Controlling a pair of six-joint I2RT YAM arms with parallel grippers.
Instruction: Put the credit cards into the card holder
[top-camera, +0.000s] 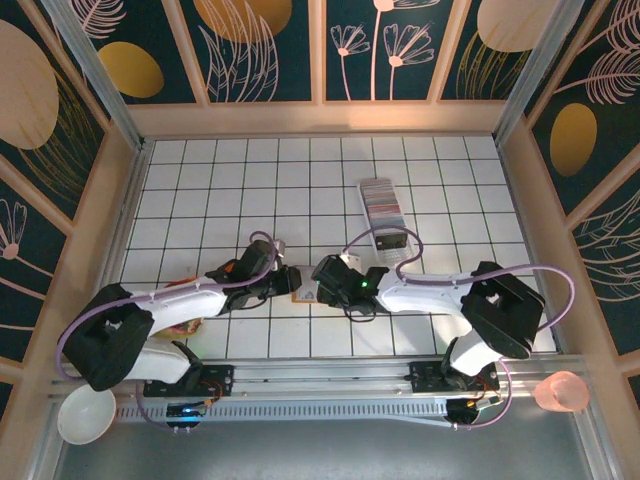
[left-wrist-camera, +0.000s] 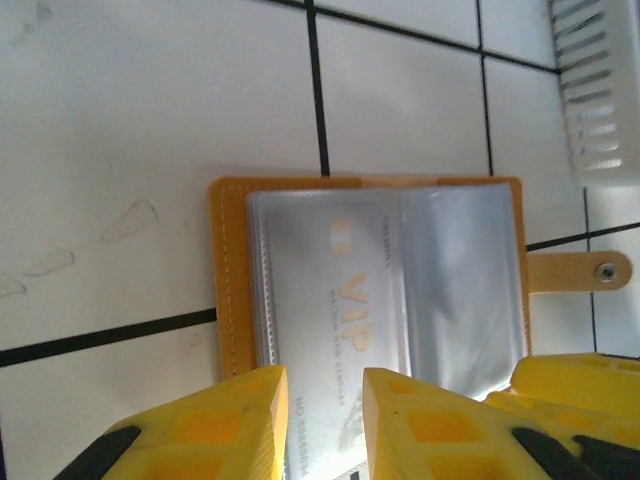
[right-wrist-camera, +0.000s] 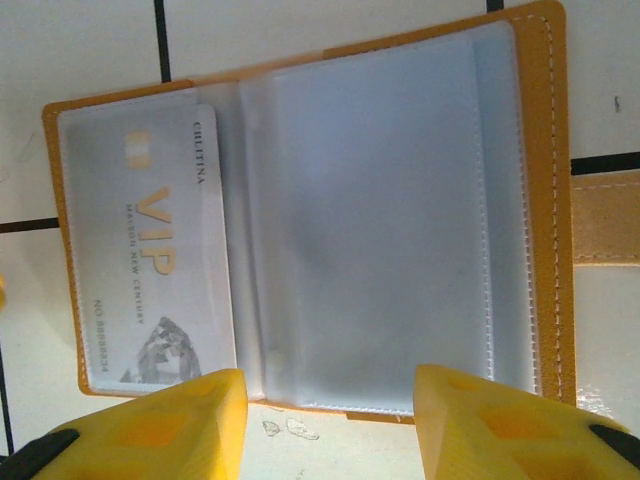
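Note:
The tan card holder (top-camera: 300, 285) lies open on the white tiled table between my two grippers. Its leather rim (left-wrist-camera: 228, 280) frames clear sleeves, and a grey VIP credit card (left-wrist-camera: 340, 290) sits in the left sleeve (right-wrist-camera: 150, 270). The clasp tab (left-wrist-camera: 580, 270) sticks out to the side. My left gripper (left-wrist-camera: 325, 405) hovers over that card's near end, jaws a little apart and holding nothing. My right gripper (right-wrist-camera: 330, 405) stands open over the holder's (right-wrist-camera: 555, 200) near edge, nothing between its fingers. More credit cards (top-camera: 381, 200) stand on edge in a row further back.
The ribbed end of the card tray (left-wrist-camera: 595, 90) lies just beyond the holder. A white bowl (top-camera: 85, 415) sits at the near left corner and a pink cup (top-camera: 562, 392) at the near right. Patterned walls enclose the table.

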